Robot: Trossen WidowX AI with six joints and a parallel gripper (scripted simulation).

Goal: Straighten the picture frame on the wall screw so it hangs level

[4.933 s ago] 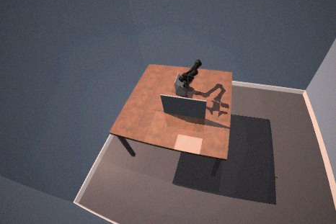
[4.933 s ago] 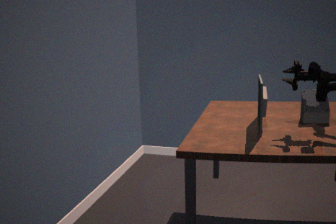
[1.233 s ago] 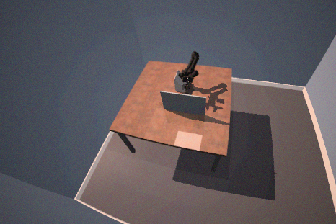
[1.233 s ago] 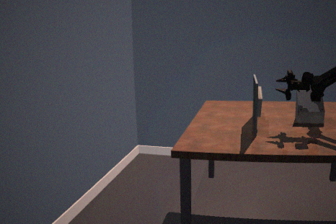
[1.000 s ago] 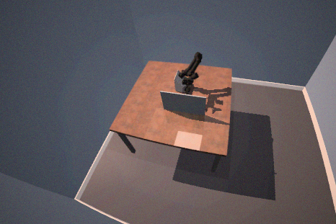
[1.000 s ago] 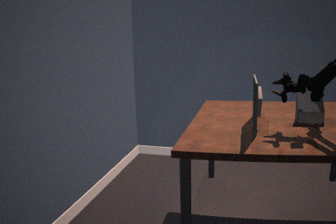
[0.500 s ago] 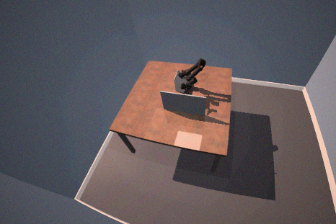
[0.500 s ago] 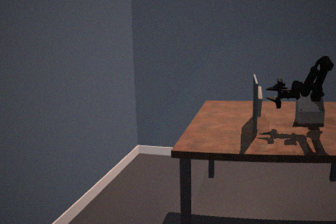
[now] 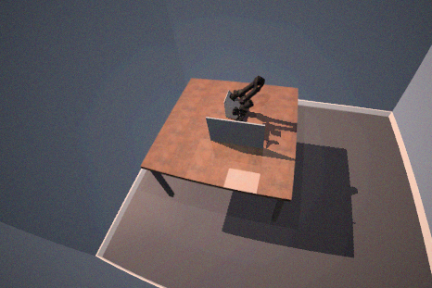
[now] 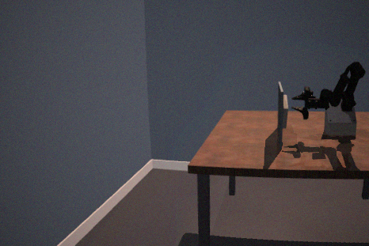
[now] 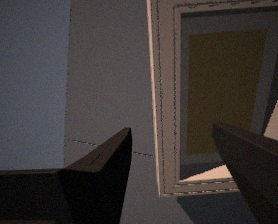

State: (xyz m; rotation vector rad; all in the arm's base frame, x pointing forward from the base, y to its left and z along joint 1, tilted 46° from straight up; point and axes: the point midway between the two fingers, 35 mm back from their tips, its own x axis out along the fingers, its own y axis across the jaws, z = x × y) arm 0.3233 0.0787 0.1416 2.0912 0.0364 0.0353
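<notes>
The picture frame (image 11: 168,100) (image 10: 285,111) has a pale border and a dark yellow-brown picture. It hangs on the near face of the upright grey panel (image 11: 107,75) (image 10: 280,124) (image 9: 235,133). In the wrist view its lower edge rises to the right and its left edge is not parallel to the panel's edge, so it hangs crooked. My gripper (image 11: 171,131) (image 10: 293,104) is open and empty, a short gap in front of the frame. In the wrist view the frame's left border lies between the two fingertips. The screw and notched strip are hidden.
The panel stands on the brown table (image 9: 185,136) (image 10: 233,140) and hides the frame in the top view. The arm's grey base (image 10: 340,122) stands behind the gripper. A pale square (image 9: 242,181) lies near the table edge beyond the panel.
</notes>
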